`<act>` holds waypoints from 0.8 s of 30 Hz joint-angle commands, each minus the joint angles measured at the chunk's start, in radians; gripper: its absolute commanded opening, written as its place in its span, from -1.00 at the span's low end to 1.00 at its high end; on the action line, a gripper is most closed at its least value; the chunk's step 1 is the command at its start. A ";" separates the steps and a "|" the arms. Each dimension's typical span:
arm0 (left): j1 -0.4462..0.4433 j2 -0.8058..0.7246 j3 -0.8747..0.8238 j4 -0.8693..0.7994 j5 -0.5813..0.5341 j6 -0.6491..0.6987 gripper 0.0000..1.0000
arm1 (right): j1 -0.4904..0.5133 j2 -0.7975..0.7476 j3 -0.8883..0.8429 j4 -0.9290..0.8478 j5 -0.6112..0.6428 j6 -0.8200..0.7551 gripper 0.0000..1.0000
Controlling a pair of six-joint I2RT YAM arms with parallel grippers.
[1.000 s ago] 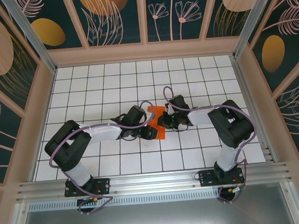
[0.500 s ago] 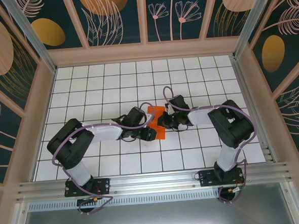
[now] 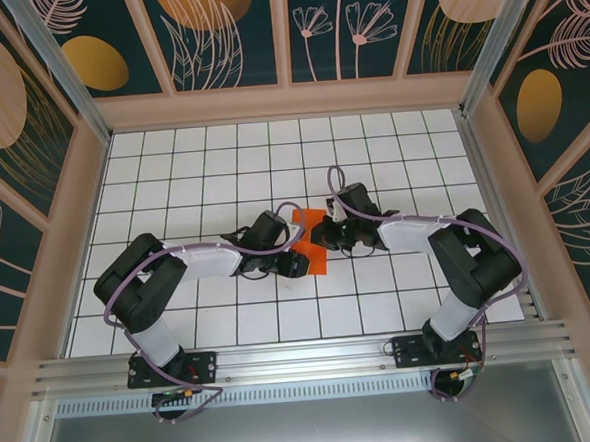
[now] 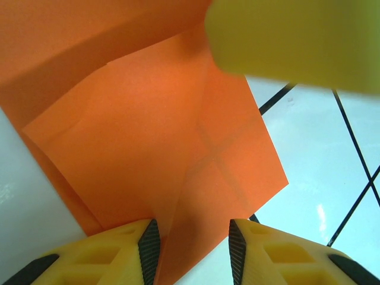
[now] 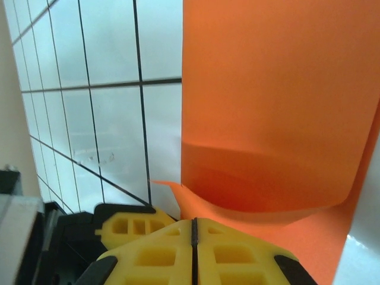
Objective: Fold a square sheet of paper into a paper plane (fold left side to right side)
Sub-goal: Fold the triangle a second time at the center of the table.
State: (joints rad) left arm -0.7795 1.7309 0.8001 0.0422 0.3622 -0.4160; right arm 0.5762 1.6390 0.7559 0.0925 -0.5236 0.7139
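Top view first: the square sheet of paper [image 3: 307,220] sits about mid-bench [image 3: 221,165] on the white grid, bright orange, with both arms reaching in over it from either side. The left gripper [image 3: 300,265] is at the sheet's near end, and the right gripper [image 3: 319,240] is on top of it, just beyond.

On the left wrist camera, the left gripper [image 4: 195,234] has its jaws apart, the black pads [image 4: 148,240] on either side of a gap. The paper [image 4: 148,148] runs down into that gap. I can see overlapping layers, with one flap lying over another and tile lines showing faintly through the paper, crossing near the corner that rests on the tiles.

On the right wrist camera, the right gripper [image 5: 194,222] has its jaws pressed together with only a thin seam between the yellow fingers. The paper [image 5: 267,89] lies flat farther out. Close to the tips it curls upward in a raised fold. I can't tell whether a layer is pinched in that seam.
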 commanded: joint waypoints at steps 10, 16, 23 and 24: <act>0.001 0.037 -0.024 -0.056 -0.029 0.022 -0.20 | 0.065 0.106 0.028 0.029 -0.017 0.014 -0.81; 0.001 0.041 -0.022 -0.069 -0.042 0.025 -0.20 | 0.070 0.141 0.059 -0.013 0.045 -0.017 -0.80; 0.001 0.047 -0.030 -0.081 -0.057 0.029 -0.20 | 0.070 0.142 0.089 -0.136 0.167 -0.062 -0.80; 0.002 0.047 -0.030 -0.081 -0.057 0.029 -0.20 | 0.070 0.141 0.091 -0.146 0.177 -0.068 -0.80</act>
State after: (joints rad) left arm -0.7795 1.7309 0.8001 0.0422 0.3550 -0.4118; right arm 0.6476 1.7668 0.8223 0.0307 -0.4503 0.6853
